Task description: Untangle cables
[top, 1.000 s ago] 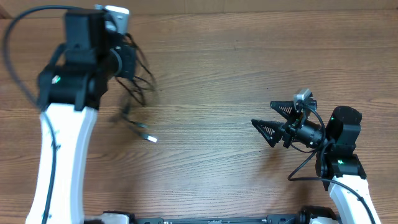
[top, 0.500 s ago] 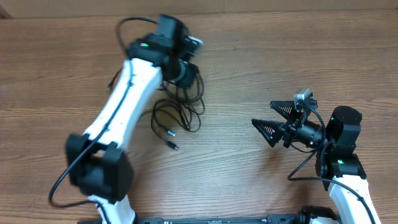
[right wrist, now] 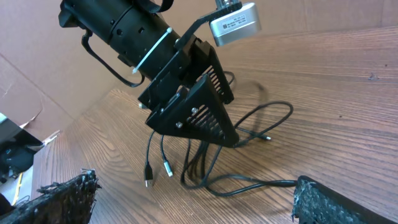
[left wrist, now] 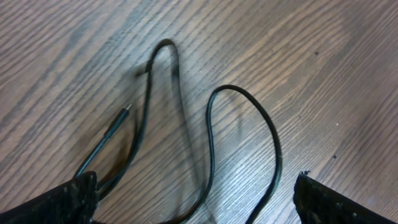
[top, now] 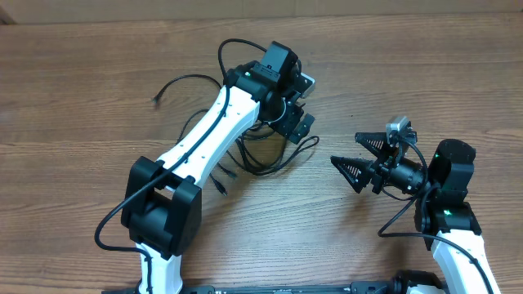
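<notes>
The cables (top: 260, 171) lie as a loose black bunch on the wood at the table's middle. One strand runs out to a plug end (top: 157, 100) at the far left, and two plug ends (top: 221, 186) rest toward the front. My left gripper (top: 298, 124) hovers over the bunch's right side. In the left wrist view its jaws (left wrist: 199, 208) stand open, with cable loops (left wrist: 211, 137) flat on the wood between them. My right gripper (top: 353, 159) stands open to the right, apart from the cables. Its wrist view shows the bunch (right wrist: 239, 180), a silvery plug (right wrist: 168, 168) and the left gripper (right wrist: 199, 115) above.
Bare wooden tabletop (top: 409, 73) surrounds the bunch. The left arm's white link (top: 196, 147) stretches diagonally from the front left across the table. Cardboard (right wrist: 37, 81) rises beyond the table's far edge in the right wrist view.
My left arm swung from the far left to the table's middle, carrying the cables along. Its jaws have opened and the bunch now lies on the wood. The right arm has not moved.
</notes>
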Motion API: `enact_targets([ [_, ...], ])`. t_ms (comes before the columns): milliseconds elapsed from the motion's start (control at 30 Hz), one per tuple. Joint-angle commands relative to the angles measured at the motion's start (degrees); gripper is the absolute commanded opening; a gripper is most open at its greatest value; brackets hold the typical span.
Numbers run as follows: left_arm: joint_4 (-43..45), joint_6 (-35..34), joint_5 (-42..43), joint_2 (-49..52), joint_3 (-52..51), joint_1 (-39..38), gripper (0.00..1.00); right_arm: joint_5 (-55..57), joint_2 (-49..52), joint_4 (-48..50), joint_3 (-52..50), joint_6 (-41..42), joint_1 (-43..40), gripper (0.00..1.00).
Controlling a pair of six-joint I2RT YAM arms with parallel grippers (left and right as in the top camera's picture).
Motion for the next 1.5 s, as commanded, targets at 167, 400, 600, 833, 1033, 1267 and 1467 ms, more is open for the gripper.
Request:
enact_targets([
  [167, -0.2, -1.2, 0.7, -1.6, 0.5, 4.2, 1.0, -0.1, 0.1, 0.4, 0.4, 0.2, -0.2, 1.0],
  [400, -0.2, -1.2, 0.0, -6.3, 0.6, 8.2, 1.0, -5.9, 0.1, 0.5, 0.4, 0.2, -0.2, 1.0],
  [600, -0.3, -4.0, 0.0, -7.0, 0.5, 12.6, 1.0, -3.2, 0.2, 3.2, 0.4, 9.0, -0.2, 1.0],
  [833, -0.2, -11.5, 0.2, -7.0, 0.5, 17.5, 1.0, 4.7, 3.3, 5.3, 0.5, 24.8, -0.1, 1.0],
  [1033, -0.2, -11.4, 0.0, -7.0, 0.5, 18.4, 1.0, 3.8, 8.7, 13.3, 0.5, 33.4, 0.8, 0.98],
  [1267, -0.3, -11.4, 0.0, -7.0, 0.5, 18.4, 1.0, 5.6, 15.7, 16.2, 1.9, 34.5, 5.4, 0.98],
  [1467, -1.1, -11.4, 0.0, -7.0, 0.5, 18.4, 1.0, 11.3, 18.6, 16.5, 2.3, 34.5, 10.0, 0.97],
])
